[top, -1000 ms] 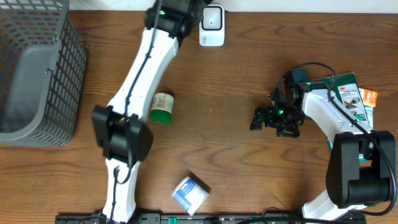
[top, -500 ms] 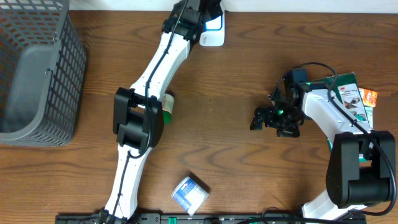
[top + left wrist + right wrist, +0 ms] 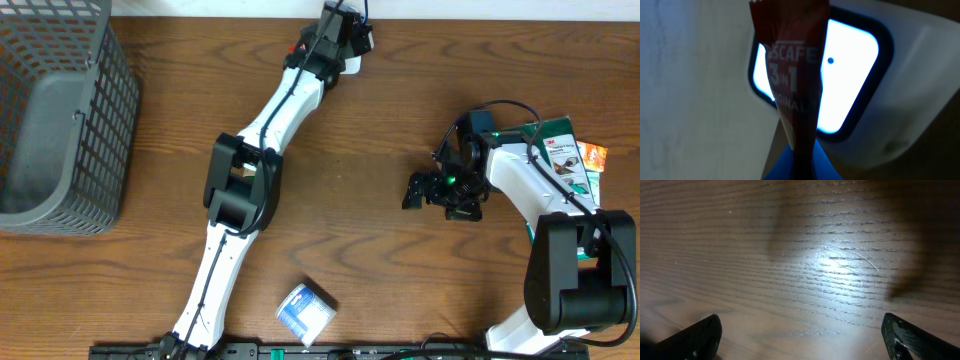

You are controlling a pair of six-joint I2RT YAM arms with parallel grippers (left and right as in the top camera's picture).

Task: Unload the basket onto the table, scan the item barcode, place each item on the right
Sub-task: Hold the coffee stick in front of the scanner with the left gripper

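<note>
Our left gripper (image 3: pixel 352 35), at twelve o'clock on the table (image 3: pixel 380 260), is clenched on the coffee sachet (image 3: pixel 792 75). It holds the sachet upright against the scanner (image 3: pixel 855 90) window, presumably so the barcode reads. Our right gripper (image 3: pixel 418 192) sits released at three o'clock, clear of the work.

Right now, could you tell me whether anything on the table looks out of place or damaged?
Nothing stands out: the left hand holds the sachet before the lit scanner, and the right hand hangs open over the table.
</note>
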